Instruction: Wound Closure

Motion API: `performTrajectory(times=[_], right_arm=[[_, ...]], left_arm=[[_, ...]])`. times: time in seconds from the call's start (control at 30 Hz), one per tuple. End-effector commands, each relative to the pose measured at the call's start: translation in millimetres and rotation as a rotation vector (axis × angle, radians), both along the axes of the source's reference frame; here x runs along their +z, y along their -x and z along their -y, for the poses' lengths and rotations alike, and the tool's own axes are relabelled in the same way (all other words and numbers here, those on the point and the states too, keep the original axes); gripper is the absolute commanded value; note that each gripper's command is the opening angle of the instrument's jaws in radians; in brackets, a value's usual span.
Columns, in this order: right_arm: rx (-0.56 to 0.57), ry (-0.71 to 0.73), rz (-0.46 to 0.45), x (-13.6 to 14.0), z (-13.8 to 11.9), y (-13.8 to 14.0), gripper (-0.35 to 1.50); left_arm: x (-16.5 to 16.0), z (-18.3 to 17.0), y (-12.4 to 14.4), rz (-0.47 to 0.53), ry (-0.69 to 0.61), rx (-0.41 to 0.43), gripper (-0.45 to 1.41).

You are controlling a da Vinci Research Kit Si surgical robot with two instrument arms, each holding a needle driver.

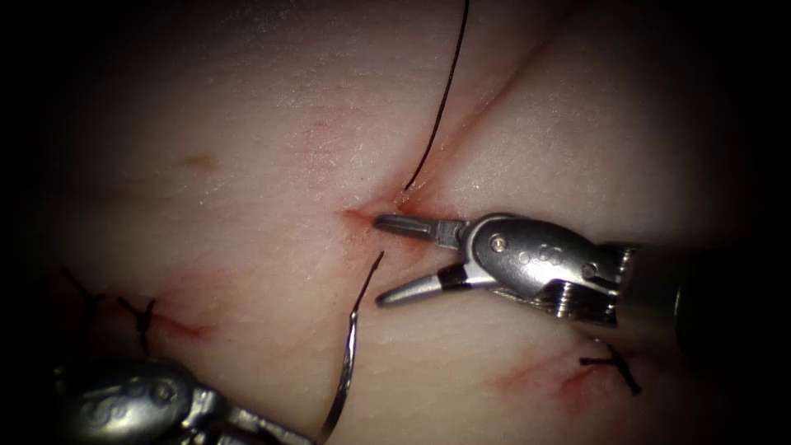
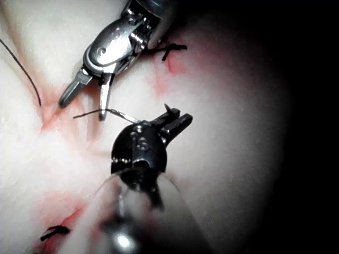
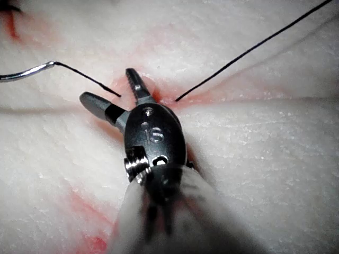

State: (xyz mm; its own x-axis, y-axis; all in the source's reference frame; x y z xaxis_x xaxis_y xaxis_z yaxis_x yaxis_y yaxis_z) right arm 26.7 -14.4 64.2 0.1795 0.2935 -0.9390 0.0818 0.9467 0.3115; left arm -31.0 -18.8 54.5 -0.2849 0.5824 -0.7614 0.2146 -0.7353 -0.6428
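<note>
- The left tool (image 1: pixel 247 422) is seen nearest the endoscope, its jaws pinched on the needle (image 1: pixel 350 363). The grip appears to lie close to one end of the curve, though the exact spot is hidden at the frame edge.
- The needle is a thin, polished steel arc, held free above the tissue (image 1: pixel 247 148). No part of it is seen entering the surface.
- A risk is judged here: with so slim a grip near one end, the needle could swivel in the jaws if it is pressed against firm tissue.
- Beyond the needle's free end, the right tool (image 1: pixel 412 259) is seen with jaws spread and nothing held. One smooth, tapered jaw lies against the reddened dimple of the cut (image 1: pixel 375 210).
- A second risk is judged: the soft, moist, pale tissue could be scraped or torn by that jaw tip.
- Just past that jaw, the thread (image 1: pixel 441 107), dark, fine and slightly curved, is seen emerging from the cut and running away from both tools. It could be snagged by the spread jaws.
- Knotted stitches (image 1: pixel 614 363) with short dark ends are seen beside the right tool, amid smears of red fluid (image 1: pixel 185 321).
</note>
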Motion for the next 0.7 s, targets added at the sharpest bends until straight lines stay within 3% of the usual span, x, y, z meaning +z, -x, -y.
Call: performTrajectory(times=[0.03, 0.27, 0.43, 0.7], right_arm=[[-0.013, 0.009, 0.010, 1.4, 0.9, -0.7, 1.03], [-0.029, -0.024, 0.085, 5.4, 1.9, 0.1, 0.88], [-0.043, -0.051, 0.120, 7.0, 2.5, 0.6, 0.71], [-0.038, -0.109, 0.143, 8.5, 4.6, 0.1, 0.64]], left_arm=[[0.4, 0.5, 0.4, 0.004, 0.000, 0.000, -0.45], [-1.3, 0.1, 0.4, 0.012, 0.016, -0.005, -0.45], [-2.1, -0.2, 0.5, 0.021, 0.027, -0.015, -0.45], [-3.2, -1.1, 0.5, 0.031, 0.044, -0.039, -0.45]])
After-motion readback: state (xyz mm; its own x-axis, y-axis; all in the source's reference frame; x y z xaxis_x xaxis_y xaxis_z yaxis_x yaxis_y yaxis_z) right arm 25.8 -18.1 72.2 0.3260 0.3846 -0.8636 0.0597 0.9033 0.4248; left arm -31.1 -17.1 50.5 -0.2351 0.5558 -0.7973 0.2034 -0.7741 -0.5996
